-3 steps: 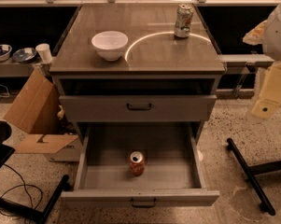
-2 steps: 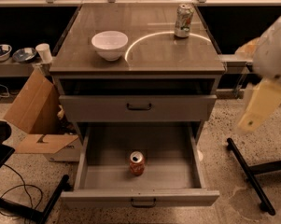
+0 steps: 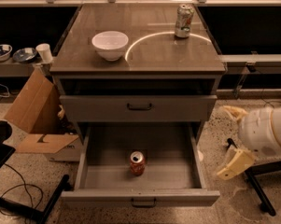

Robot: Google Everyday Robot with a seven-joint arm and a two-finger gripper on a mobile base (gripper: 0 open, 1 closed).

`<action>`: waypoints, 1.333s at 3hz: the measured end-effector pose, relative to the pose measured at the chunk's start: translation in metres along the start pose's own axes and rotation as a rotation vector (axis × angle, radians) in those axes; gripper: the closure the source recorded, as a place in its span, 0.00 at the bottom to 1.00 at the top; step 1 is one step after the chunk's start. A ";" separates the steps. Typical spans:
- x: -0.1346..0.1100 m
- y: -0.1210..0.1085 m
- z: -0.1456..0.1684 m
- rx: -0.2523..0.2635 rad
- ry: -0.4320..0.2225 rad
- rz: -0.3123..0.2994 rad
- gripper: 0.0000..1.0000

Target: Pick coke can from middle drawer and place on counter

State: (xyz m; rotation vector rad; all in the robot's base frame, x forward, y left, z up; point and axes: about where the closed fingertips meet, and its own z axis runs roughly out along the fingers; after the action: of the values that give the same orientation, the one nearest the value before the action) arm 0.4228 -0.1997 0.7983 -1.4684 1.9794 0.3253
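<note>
The coke can (image 3: pixel 137 163), red with a silver top, stood upright on the flat floor of the middle drawer (image 3: pixel 107 146), near its centre and slightly toward 6 o'clock, clear of every wall. The grey drawer stood pulled out, its narrow front panel and black handle at 6 o'clock. At 12 o'clock lay the table (image 3: pixel 154 59), glossy grey-brown with a pale arc. The end effector (image 3: pixel 234 163) hung at 3 o'clock of the can, outside the drawer.

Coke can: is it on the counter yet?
No, the coke can stands in the open drawer, and the gripper hangs off to the drawer's right.
</note>
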 end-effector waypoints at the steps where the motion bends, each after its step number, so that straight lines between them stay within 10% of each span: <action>1: 0.026 -0.015 0.037 0.088 -0.106 0.031 0.00; 4: 0.054 -0.051 0.086 0.159 -0.190 0.112 0.00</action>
State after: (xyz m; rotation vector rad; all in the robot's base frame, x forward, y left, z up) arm 0.4909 -0.2117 0.7076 -1.1860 1.8913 0.3341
